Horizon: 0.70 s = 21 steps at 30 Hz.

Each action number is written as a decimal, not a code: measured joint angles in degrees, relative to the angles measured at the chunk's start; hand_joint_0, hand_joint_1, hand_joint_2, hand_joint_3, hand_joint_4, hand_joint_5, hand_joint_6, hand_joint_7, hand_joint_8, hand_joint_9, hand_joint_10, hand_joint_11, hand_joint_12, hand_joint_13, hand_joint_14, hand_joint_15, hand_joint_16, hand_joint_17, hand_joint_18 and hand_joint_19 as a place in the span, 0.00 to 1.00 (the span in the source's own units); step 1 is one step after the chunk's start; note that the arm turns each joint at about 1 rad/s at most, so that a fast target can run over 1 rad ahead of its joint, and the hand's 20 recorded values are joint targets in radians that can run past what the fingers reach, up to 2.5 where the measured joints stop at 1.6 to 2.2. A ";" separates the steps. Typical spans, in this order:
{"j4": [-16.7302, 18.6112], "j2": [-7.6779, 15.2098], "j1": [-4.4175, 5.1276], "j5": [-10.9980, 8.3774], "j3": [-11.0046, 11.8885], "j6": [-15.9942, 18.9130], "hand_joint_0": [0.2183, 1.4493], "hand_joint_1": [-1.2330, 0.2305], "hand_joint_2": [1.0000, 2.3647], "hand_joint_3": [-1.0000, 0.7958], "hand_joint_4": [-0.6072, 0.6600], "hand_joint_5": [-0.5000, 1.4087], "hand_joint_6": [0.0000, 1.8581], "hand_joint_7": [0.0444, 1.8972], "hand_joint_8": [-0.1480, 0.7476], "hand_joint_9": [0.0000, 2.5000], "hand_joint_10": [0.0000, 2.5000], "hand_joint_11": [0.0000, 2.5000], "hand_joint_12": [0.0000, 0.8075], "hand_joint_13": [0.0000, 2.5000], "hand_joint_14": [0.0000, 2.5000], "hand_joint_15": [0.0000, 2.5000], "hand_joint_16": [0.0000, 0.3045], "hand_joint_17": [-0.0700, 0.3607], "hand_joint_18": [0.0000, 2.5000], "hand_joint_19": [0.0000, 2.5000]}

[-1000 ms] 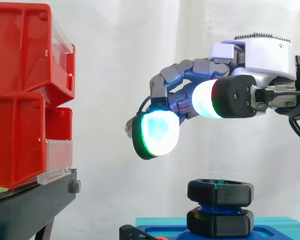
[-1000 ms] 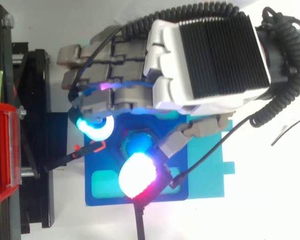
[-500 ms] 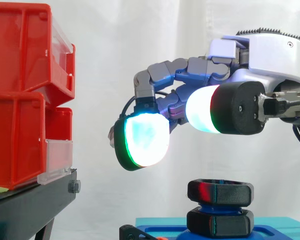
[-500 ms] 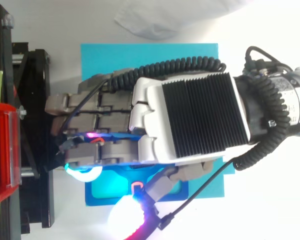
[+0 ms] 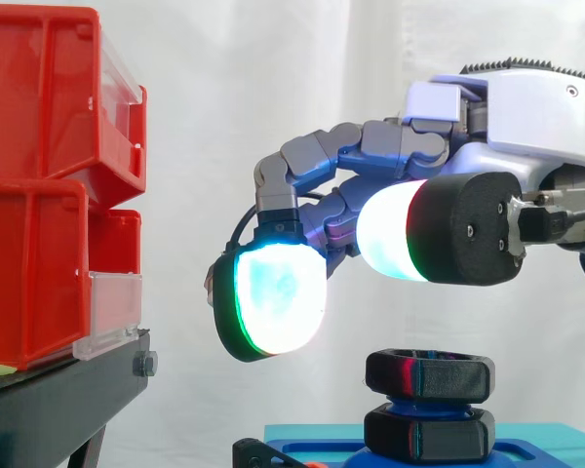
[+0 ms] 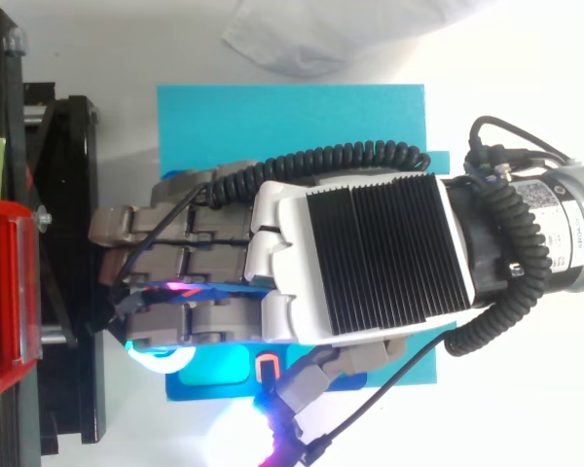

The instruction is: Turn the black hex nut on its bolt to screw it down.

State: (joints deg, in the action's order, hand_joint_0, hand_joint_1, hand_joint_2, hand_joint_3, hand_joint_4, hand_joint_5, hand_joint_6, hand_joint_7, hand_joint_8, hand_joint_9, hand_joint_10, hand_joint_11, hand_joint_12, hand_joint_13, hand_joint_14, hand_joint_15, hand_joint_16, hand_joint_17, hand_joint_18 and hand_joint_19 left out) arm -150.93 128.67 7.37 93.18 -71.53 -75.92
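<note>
Hand [image 5: 523, 109] above black hex nut [image 5: 429, 375], fingers curled, empty; bolt [image 5: 424, 402] axis vertical.

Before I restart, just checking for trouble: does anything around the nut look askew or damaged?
Nothing stands out. The black hex nut sits level on its blue bolt, and the hand hangs curled above it, touching nothing.

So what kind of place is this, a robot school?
Probably a robot test lab: a white curtain hangs behind, red bins sit on a black stand, and a robot hand hovers over a black hex nut.
</note>
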 measured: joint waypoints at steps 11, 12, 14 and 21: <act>-2.11 -0.01 -0.01 0.39 -0.01 -0.01 0.22 0.58 0.00 0.28 0.68 0.19 0.38 0.56 0.50 0.23 0.00 0.12 0.45 0.20 0.00 0.03 0.19 0.47 0.22 0.16; -2.28 -0.01 -0.08 0.50 -0.01 -0.01 0.22 0.58 0.00 0.28 0.67 0.19 0.39 0.55 0.50 0.23 0.00 0.12 0.45 0.20 0.00 0.03 0.19 0.47 0.22 0.16; -2.53 -0.01 -0.36 0.94 -0.01 -0.01 0.22 0.58 0.00 0.28 0.68 0.19 0.39 0.55 0.49 0.23 0.00 0.12 0.45 0.20 0.00 0.03 0.19 0.47 0.22 0.16; -2.66 -0.04 -1.37 3.32 -0.01 0.06 0.22 0.57 0.00 0.28 0.67 0.19 0.40 0.53 0.49 0.23 0.00 0.12 0.45 0.20 0.00 0.03 0.19 0.47 0.22 0.16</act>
State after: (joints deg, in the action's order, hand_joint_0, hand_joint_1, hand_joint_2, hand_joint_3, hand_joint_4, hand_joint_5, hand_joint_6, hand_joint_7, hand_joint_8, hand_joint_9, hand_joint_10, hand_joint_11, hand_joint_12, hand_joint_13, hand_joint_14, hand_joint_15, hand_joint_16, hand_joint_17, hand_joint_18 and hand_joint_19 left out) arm -153.59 128.63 6.00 96.50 -71.54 -75.86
